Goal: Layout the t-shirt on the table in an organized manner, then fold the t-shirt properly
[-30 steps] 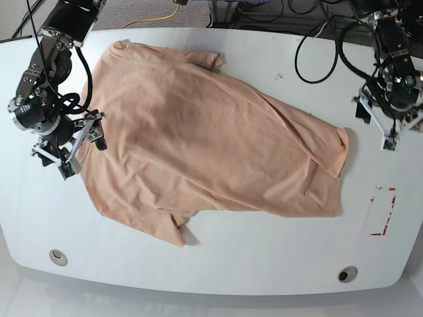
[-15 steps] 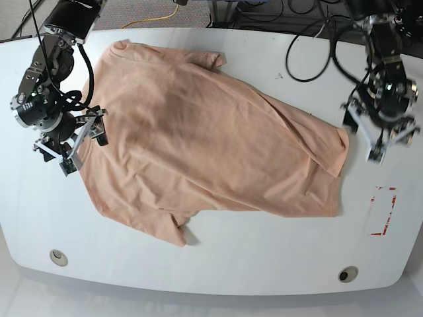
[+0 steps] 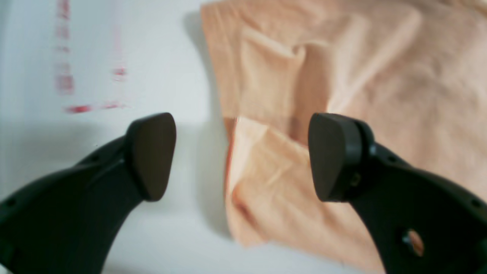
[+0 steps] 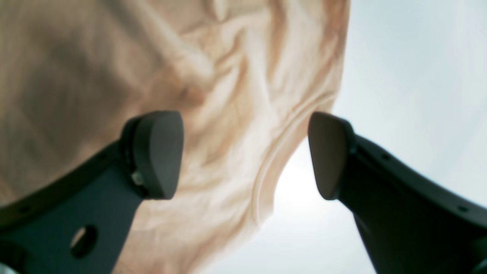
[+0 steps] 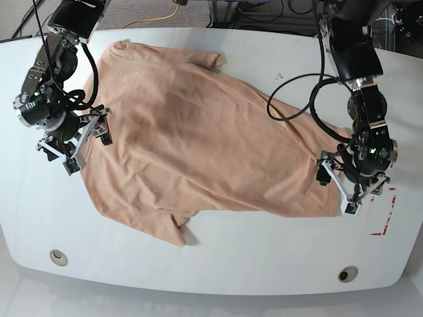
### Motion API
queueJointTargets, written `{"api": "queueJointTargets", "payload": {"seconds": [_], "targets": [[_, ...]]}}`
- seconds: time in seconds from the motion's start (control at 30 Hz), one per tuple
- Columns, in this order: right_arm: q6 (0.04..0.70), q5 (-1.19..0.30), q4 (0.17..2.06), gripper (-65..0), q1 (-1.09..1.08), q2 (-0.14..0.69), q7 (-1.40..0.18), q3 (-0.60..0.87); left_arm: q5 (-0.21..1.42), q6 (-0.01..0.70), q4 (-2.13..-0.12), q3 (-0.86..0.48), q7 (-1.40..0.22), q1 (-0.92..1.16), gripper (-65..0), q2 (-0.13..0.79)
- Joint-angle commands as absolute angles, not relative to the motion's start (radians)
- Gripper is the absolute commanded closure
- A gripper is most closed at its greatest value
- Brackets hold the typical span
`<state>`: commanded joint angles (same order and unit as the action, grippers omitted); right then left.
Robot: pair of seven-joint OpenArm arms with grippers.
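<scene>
While both jaws stand wide, left gripper [image 3: 241,158] empty, t-shirt [image 3: 274,182] below

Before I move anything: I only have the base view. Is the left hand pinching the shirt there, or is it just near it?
Observer: Just near. In the left wrist view, the left hand is open, with a folded-over edge of the t-shirt showing between its fingers.

Operator: And the other hand? From here I can't see between its fingers.

Observer: Open too. In the right wrist view, the right hand has a raised rim of cloth running between its fingers, with white tabletop beyond it.
</scene>
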<state>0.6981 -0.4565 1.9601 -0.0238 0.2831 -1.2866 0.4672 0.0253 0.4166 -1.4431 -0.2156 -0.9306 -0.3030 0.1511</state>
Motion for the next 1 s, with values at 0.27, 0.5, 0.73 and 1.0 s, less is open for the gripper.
{"api": "queueJointTargets", "payload": {"seconds": [0.27,0.5,0.73,1.0], "targets": [[0.698,-0.455,1.960,-49.0,-0.024,0.283,-1.287,0.467,0.025,0.417,-1.349,-0.216,-0.866,-0.302,-51.5,0.151],[0.698,-0.456,1.960,-49.0,-0.024,0.283,-1.287,0.467,0.025,0.415,-1.346,-0.217,-0.858,-0.278,-51.5,0.156],[0.698,-0.456,1.960,-49.0,-0.021,0.283,-1.287,0.467,0.025,0.415,-1.346,-0.220,-0.858,-0.278,-51.5,0.168],[0.698,-0.458,1.960,-49.0,-0.015,0.283,-1.287,0.467,0.025,0.415,-1.323,-0.220,-0.832,-0.282,-51.5,0.193]]}}
